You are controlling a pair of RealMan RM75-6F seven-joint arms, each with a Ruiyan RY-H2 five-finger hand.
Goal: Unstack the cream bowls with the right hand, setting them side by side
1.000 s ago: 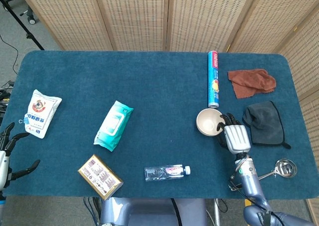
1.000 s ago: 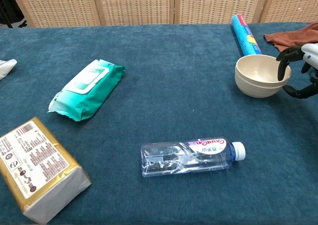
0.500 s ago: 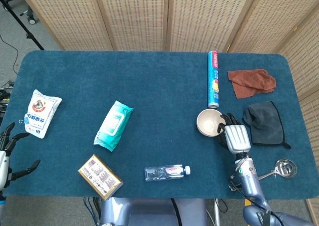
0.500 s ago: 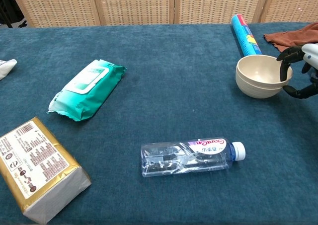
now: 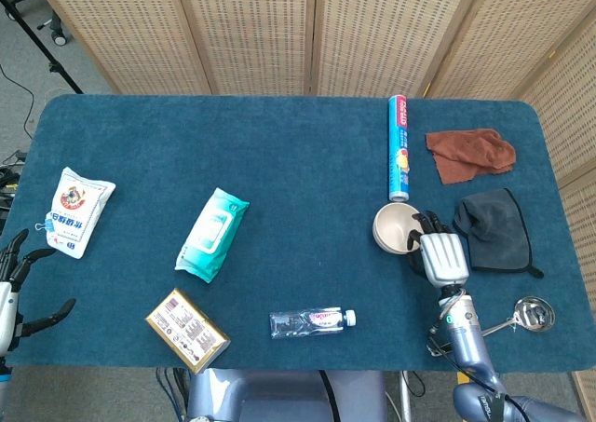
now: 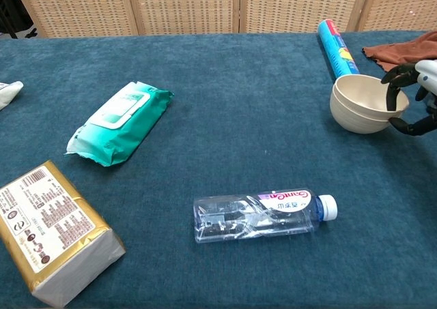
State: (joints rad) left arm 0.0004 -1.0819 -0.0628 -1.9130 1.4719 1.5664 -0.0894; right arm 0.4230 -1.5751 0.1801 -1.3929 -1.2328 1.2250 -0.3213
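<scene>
Fingers (image 6: 394, 91) of the right hand (image 5: 441, 254) hook over the near rim of the bowls (image 6: 367, 103), which sit stacked and tilted on the worktop (image 5: 298, 180) below the roll (image 5: 399, 158). I judge the grasp just made; next, lift the top bowl free and set it beside the lower one. Left hand (image 5: 19, 287) hangs open, well apart.

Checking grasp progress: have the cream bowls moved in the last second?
Yes. The cream bowls, gripped at the rim by the right hand, shifted right and tilted, judged against the fixed blue tube behind them.
</scene>
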